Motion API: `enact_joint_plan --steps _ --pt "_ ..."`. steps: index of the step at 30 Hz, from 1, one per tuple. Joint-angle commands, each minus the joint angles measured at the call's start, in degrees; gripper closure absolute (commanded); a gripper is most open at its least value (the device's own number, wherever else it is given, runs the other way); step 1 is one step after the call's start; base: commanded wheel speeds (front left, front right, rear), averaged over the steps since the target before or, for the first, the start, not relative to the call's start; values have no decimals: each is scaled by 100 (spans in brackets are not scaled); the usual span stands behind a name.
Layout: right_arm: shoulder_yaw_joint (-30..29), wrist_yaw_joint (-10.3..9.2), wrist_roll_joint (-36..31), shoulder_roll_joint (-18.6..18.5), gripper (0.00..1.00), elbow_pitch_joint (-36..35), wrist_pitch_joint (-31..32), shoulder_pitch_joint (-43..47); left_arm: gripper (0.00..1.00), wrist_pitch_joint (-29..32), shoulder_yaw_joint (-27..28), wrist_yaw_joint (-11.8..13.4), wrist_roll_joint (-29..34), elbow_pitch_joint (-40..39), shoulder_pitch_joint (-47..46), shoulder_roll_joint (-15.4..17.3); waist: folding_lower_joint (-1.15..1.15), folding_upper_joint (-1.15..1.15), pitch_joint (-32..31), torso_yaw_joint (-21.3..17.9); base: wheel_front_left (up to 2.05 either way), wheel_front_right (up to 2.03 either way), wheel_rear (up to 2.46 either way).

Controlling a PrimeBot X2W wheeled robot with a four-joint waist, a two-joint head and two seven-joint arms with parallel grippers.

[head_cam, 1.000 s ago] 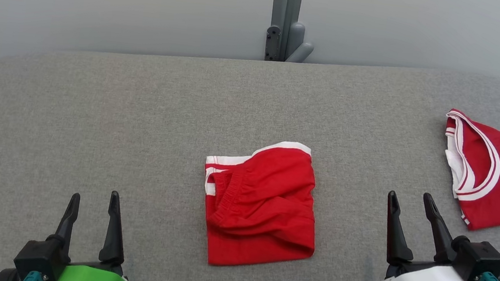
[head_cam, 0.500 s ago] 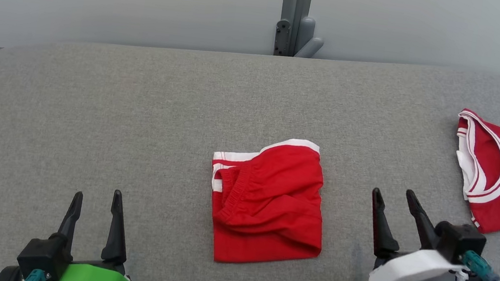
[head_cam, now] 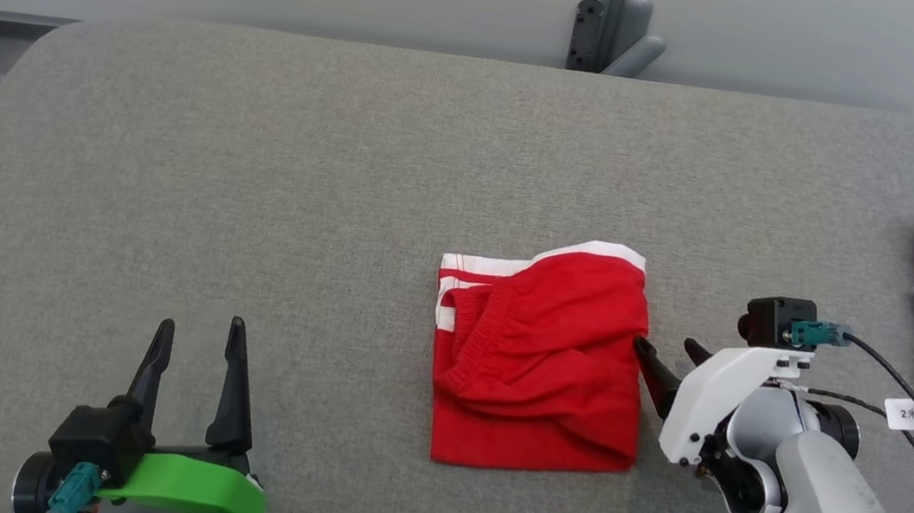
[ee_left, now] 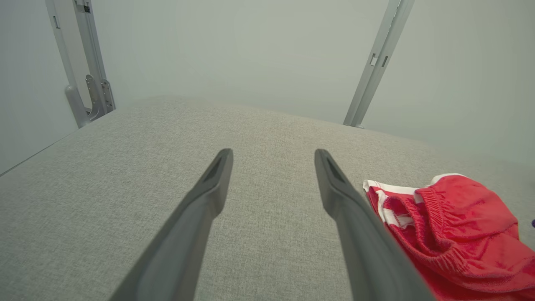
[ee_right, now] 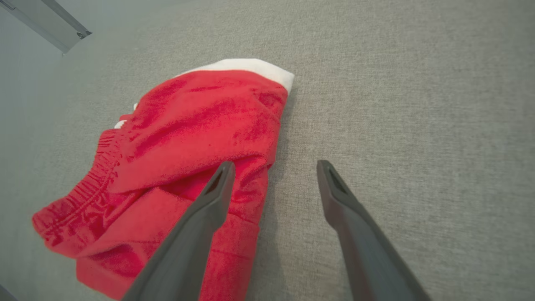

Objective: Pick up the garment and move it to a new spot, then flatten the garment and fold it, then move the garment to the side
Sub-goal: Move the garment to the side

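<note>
The right gripper (head_cam: pixel 663 352) is being brought in from open table to the right edge of the folded red garment (head_cam: pixel 540 363), which is lying near the middle of the grey padded table (head_cam: pixel 257 180). Its jaws are being held spread, one finger over the cloth's edge and the other over bare table, and nothing is being pinched. The left gripper (head_cam: pixel 202 325) is being kept spread, well apart at the lower left. The head camera is also being shifted. A grasp for the move aside is judged to be in preparation.

Bare tabletop (head_cam: pixel 257 180) was seen ahead of the left tool (head_cam: pixel 203 325); folded shorts (head_cam: pixel 540 363) were met just beside the right tool (head_cam: pixel 664 345).
</note>
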Motion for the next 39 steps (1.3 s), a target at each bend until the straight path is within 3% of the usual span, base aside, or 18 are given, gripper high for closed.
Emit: enact_joint_plan --steps 1,10,11,12,16,22,28,33,39 --pt "77 -1 190 -104 0 161 207 -156 0 -13 -27 39 -36 9 -112 3 0 40 193 251 0 0 0" --pt "460 -1 984 -371 0 781 716 -445 0 -12 -68 45 -91 66 -177 2 0 40 271 538 0 0 0" --pt "494 -1 1057 -360 5 838 712 -463 0 -13 -69 42 -91 67 -179 2 0 40 273 548 0 0 0" --pt "534 -1 1139 -347 46 873 694 -487 0 -13 -64 40 -89 61 -180 2 0 40 278 554 0 0 0" --pt "707 -2 1395 -376 100 992 582 -599 0 -13 -64 53 -47 44 -169 2 0 40 296 532 0 0 0" --pt "987 -2 1466 -509 100 1050 273 -774 0 -13 -105 16 26 28 -164 2 0 40 317 351 0 0 0" --pt "1335 -2 1434 -838 100 1005 83 -955 0 -12 -183 -62 98 23 -258 1 0 40 378 -165 0 0 0" --pt "1536 -2 1370 -1194 100 934 36 -1191 0 -12 -296 -104 165 16 -436 4 0 40 576 -938 0 0 0" --pt "1579 -3 1392 -1294 100 863 -52 -1446 0 -12 -286 -177 293 50 -642 11 0 40 858 -1805 0 0 0"
